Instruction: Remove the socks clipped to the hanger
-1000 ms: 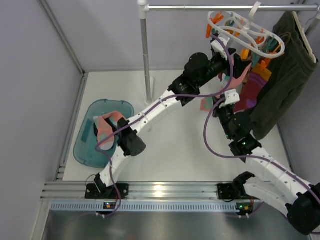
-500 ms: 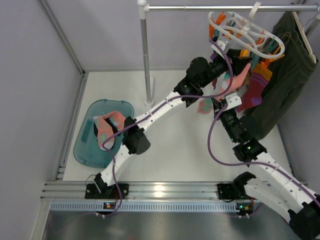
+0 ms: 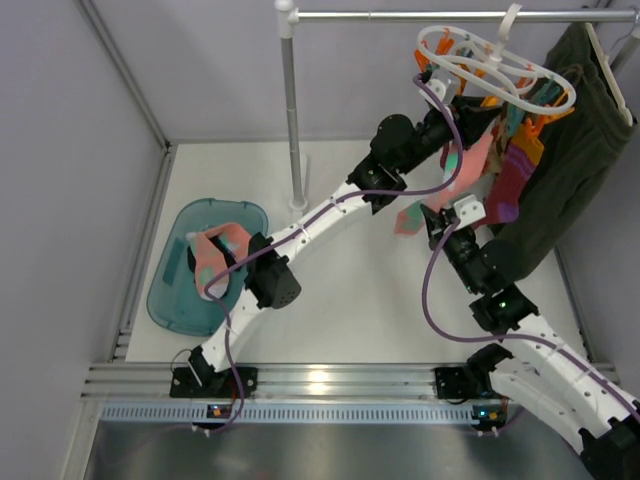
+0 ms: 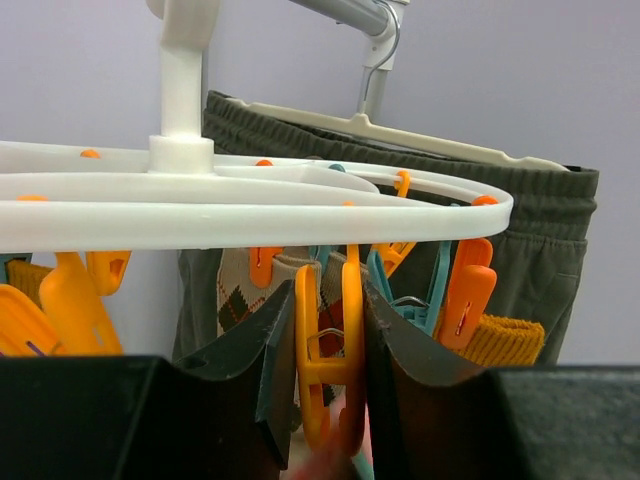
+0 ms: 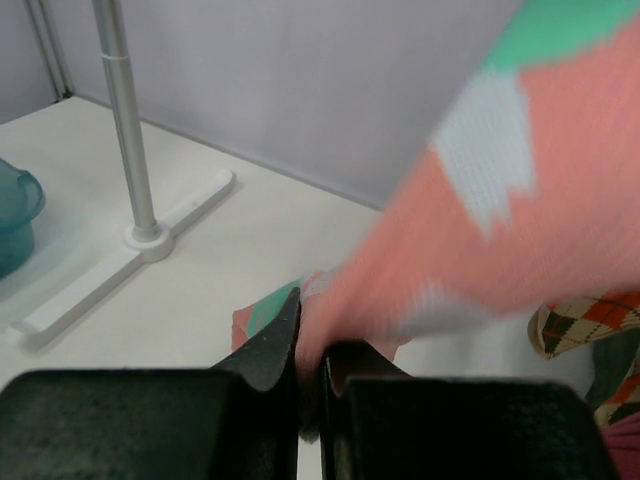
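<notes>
Step in hand: by my reading, freeing the pink-and-white sock [image 5: 480, 230] from a pin under the hanger [image 4: 250, 222].
Hanger: a white oval ring hooked over the rail [image 3: 400, 15], with orange and teal pins dangling beneath it.
Left gripper [image 4: 328, 300]: it sits just under the hanger's rim. The fingers are drawn in to a narrow gap, one against each leg of an orange clothespin [image 4: 352, 330]. The pin's mouth lies below the wrist view, so I cannot tell whether it has parted.
Right gripper [image 5: 310, 352]: it sits lower, below the hanger, with fingers fully together and pinching a fold of the pink-and-white sock.
Pink-and-white sock: it slants down from under the hanger to the right gripper. Its clipped end is hidden, so I cannot confirm which pin holds it.
Other socks: a maroon sock [image 3: 510, 180] and an argyle sock [image 4: 240, 290] hang under the hanger, beside the olive garment [image 3: 570, 170].
Teal bin [image 3: 170, 290]: it stands well apart from the hanger and already holds socks.
Doing it well: press the pin's legs squarely at their ends nearest the hanger. Keep only light tension on the sock, and draw it down and away from the hanger once the mouth gapes.
Risk: pulling early would probably tilt the hanger, drag it along the rail or stretch the fabric.
</notes>
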`<state>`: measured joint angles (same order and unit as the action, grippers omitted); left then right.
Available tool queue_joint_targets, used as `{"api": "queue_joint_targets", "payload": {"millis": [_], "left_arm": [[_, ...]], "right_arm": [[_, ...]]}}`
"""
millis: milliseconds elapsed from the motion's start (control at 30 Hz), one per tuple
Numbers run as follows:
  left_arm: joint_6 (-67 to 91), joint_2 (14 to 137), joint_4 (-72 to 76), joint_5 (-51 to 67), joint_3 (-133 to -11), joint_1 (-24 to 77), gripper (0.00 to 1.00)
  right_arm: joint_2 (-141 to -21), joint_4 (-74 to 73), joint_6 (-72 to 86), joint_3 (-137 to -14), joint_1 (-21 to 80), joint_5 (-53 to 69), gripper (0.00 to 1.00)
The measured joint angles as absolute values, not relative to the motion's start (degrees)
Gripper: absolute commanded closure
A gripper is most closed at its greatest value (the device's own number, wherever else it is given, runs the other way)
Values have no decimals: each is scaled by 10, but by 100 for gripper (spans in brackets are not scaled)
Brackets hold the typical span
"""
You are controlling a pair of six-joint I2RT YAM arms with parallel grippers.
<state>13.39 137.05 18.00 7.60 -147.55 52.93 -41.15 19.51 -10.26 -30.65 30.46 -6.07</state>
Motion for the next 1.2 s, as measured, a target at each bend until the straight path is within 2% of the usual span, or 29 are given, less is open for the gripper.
{"api": "queue_joint_targets", "payload": {"millis": [267, 333, 400, 600, 633, 800, 900, 1067, 1200], "left_arm": [[134, 1371, 187, 66, -1475, 529, 100], [134, 1368, 194, 67, -1467, 529, 79], [131, 1349, 203, 64, -1426, 529, 37], [121, 1251, 202, 31, -1259, 530, 10], [119, 1230, 199, 20, -1229, 530, 2], [110, 1096, 197, -39, -1062, 531, 2], [110, 982, 194, -118, -933, 531, 2], [136, 780, 101, -347, -768, 532, 2], [182, 632, -38, -524, -704, 526, 1]], "right_arm": [[-374, 182, -57, -236, 305, -40, 100], [-369, 175, -46, -227, 305, -31, 100], [-363, 166, -37, -227, 305, -24, 100], [-316, 126, -11, -231, 305, -22, 100], [-310, 116, -6, -234, 305, -22, 100], [-316, 71, 14, -268, 305, -15, 100], [-346, 47, 25, -301, 305, 6, 100], [-452, 47, 60, -368, 307, 91, 100], [-567, 65, 96, -426, 349, 129, 100]]}}
